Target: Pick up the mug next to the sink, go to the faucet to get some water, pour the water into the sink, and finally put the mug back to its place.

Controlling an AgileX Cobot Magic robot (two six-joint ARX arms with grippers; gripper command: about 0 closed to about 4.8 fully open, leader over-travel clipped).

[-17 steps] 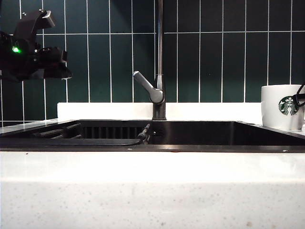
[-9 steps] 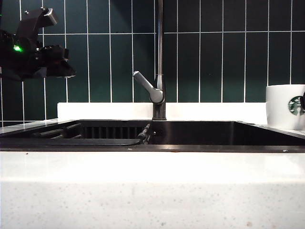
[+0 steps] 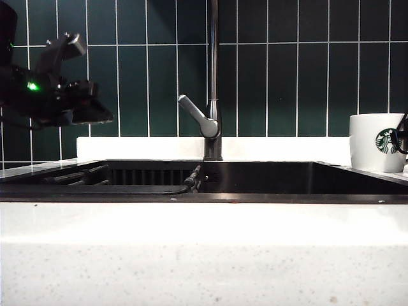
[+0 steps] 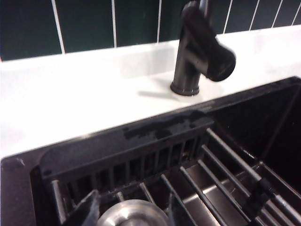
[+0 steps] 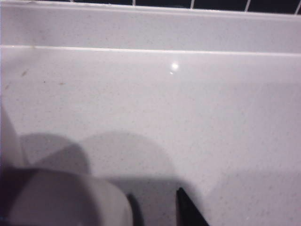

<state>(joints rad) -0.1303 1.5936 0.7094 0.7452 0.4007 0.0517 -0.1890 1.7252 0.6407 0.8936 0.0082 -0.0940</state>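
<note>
The left pincer hovers spread, empty, left of the faucet above the sink. The right pincer, mostly cropped, spreads beside the mug; contact unclear.

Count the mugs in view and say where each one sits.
1. The mug stands on the counter at the right end of the sink, by the right gripper. More could sit beyond the exterior view's edge.
</note>
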